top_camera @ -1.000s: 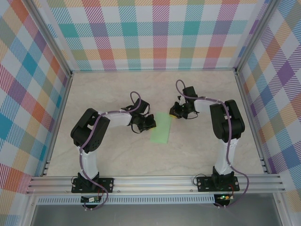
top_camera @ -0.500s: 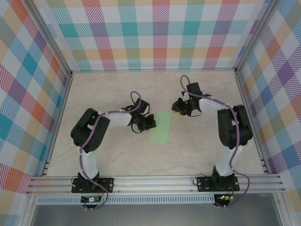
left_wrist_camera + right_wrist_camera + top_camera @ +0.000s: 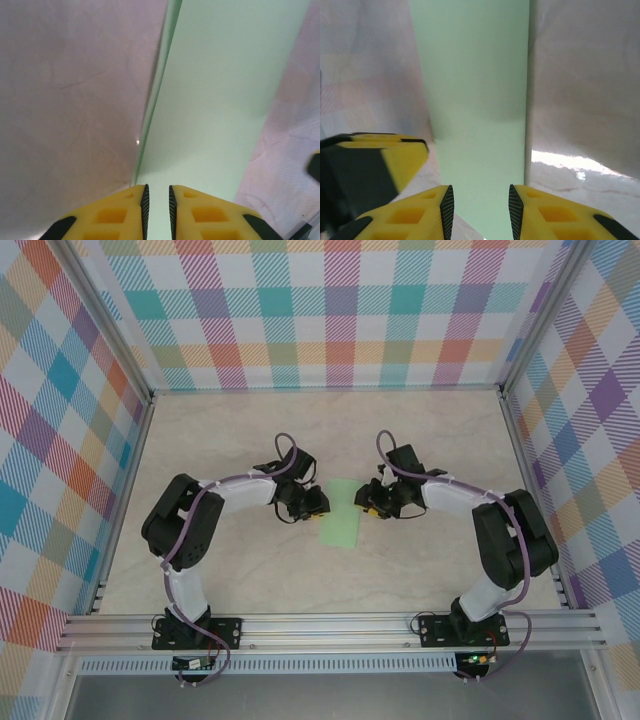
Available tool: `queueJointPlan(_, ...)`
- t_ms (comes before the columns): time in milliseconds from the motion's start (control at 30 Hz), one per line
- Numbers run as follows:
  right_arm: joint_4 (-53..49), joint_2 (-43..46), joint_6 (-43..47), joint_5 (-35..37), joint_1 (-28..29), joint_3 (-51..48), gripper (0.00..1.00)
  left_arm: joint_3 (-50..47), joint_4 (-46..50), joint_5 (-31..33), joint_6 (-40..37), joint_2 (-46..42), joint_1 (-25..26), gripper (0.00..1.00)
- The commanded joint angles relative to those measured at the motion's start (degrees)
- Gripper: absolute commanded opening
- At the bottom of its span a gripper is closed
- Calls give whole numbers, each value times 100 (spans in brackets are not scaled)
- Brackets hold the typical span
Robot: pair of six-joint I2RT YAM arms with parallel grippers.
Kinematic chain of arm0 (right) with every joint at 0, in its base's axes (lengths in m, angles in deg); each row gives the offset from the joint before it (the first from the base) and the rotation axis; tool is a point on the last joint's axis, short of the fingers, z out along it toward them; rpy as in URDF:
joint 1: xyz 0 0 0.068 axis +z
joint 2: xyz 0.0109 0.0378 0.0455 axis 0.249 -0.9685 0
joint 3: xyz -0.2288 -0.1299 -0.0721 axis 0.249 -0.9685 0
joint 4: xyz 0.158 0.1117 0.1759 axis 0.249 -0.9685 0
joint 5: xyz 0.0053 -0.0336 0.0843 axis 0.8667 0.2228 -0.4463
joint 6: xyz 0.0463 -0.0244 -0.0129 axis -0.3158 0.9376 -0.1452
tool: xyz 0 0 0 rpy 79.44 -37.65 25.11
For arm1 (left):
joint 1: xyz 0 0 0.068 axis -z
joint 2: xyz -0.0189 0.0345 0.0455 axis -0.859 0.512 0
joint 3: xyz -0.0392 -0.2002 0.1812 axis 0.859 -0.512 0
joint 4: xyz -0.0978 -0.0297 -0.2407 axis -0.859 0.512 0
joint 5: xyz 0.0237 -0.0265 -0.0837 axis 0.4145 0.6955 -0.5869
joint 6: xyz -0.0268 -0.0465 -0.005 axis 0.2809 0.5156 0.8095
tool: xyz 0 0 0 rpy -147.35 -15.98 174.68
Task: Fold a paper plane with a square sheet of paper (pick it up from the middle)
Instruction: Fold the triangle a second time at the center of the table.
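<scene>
The square sheet of paper [image 3: 343, 514] lies on the table as a narrow pale mint-green strip, folded double. In the left wrist view the sheet [image 3: 225, 90] shows a doubled edge along its left side. My left gripper [image 3: 318, 504] sits at the strip's left edge, and its jaws [image 3: 156, 187] are open by a narrow gap with green paper showing in it. My right gripper [image 3: 366, 502] is at the strip's right edge. Its jaws [image 3: 479, 189] are open wider, and the sheet [image 3: 475, 75] runs up between them. No paper plane shape shows.
The pale marble tabletop [image 3: 250, 440] surrounds the strip, with checked walls on three sides and a metal rail [image 3: 330, 625] at the near edge. A yellow finger of the left gripper [image 3: 380, 160] shows in the right wrist view, close beside the strip.
My right gripper moved toward the near side along the strip's right edge and opened. My left gripper's jaws parted a little. The strip stayed put.
</scene>
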Motion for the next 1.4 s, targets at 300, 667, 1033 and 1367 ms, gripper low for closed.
queueJointPlan(300,-192,-290,-278,109,370,126,33,-174,88,-270,38,-314,-272,33)
queueJointPlan(667,-196,-499,-262,264,375,0,32,-281,11,-338,74,-191,-304,37)
queueJointPlan(1033,-157,-80,-224,367,373,-49,32,-300,28,-317,72,-209,-304,38)
queueJointPlan(1367,291,-410,-389,57,397,-91,32,-316,34,-303,81,-191,-304,39)
